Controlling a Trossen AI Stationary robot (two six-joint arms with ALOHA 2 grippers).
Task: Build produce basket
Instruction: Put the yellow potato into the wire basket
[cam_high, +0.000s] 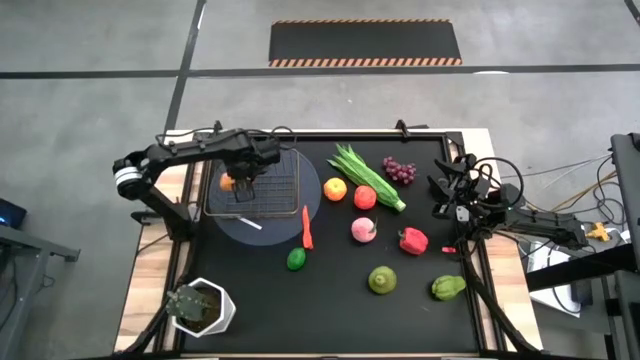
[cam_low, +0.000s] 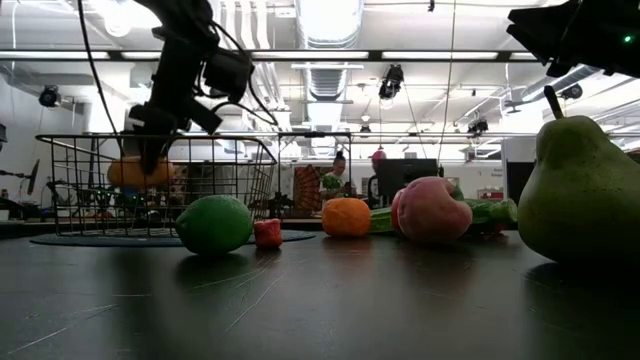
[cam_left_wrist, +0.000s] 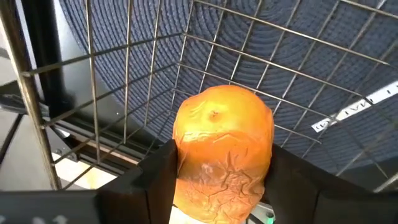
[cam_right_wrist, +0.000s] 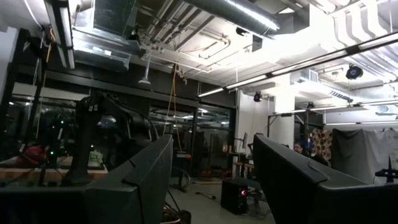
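Orange fruit (cam_left_wrist: 222, 149) clenched by left fingers (cam_left_wrist: 158, 177) inside basket (cam_high: 262, 205), underside hidden; right fingers (cam_right_wrist: 143, 180) parted.

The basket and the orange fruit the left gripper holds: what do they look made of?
The basket looks like thin bare metal wire, going by its glinting welded grid; its round grey base appears to be a woven or coiled mat, with concentric ridges showing. The orange fruit, clamped in the left gripper, seems soft rubber or foam: matte, with creased, wrinkled skin between the fingers.
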